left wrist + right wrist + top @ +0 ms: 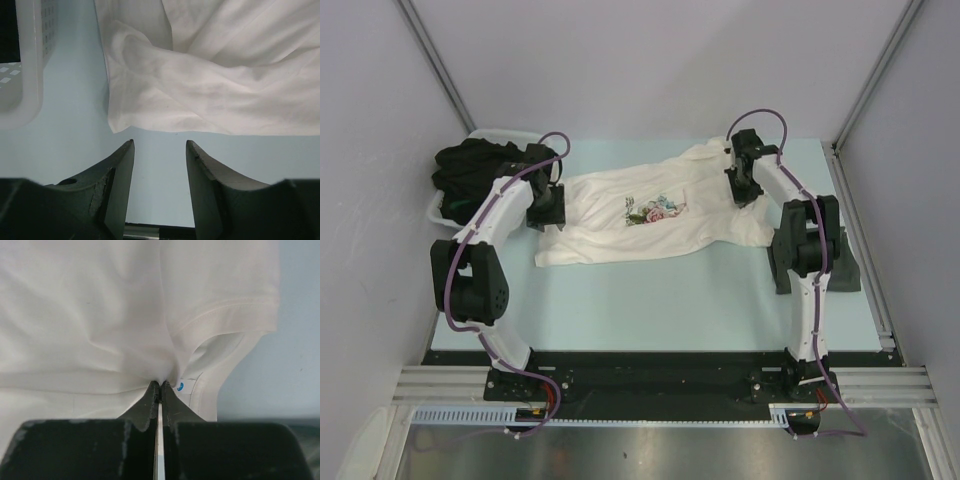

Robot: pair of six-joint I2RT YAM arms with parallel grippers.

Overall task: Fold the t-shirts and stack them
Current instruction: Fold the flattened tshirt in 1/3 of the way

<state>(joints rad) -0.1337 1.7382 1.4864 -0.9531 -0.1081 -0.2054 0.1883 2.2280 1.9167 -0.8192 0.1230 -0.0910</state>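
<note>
**One tee gripped, none folded yet**

The cream t-shirt (pixel 650 215) lies rumpled mid-frame. The right gripper (pixel 160 386) is clamped on cloth by its collar. The left gripper (pixel 160 150) stands apart, just short of its edge. Dark t-shirts (pixel 480 165) sit in the tub (pixel 27 95), upper left; no stack exists.

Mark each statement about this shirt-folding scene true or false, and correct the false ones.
1. The right claw is shut on the cream-white cloth t-shirt with a rose print. True.
2. The left claw grips that shirt. False: it is open, and the shirt's edge lies just beyond its fingertips.
3. The white plastic tub is empty. False: dark clothes are piled in it.
4. The t-shirt lies print-up on the pale blue table. True.
</note>
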